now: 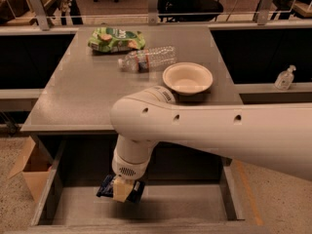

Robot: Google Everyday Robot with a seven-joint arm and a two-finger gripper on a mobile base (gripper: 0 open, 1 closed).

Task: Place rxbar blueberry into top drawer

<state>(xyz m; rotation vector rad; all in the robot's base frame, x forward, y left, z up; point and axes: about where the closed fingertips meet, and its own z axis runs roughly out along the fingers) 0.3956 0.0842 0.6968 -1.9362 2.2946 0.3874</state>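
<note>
My gripper (123,190) hangs from the big white arm over the open top drawer (185,204), at its left-centre just in front of the desk edge. It is opening around the rxbar blueberry (107,186), a dark navy wrapper that sticks out on both sides of the fingers. The bar is a little above the drawer's flat grey bottom. The white arm hides the drawer's middle back part.
On the desk (83,87) lie a green chip bag (115,38), a clear plastic bottle (148,58) on its side and a white bowl (187,78). A brown cardboard box (30,172) stands on the floor left of the drawer. A sanitizer bottle (285,77) stands far right.
</note>
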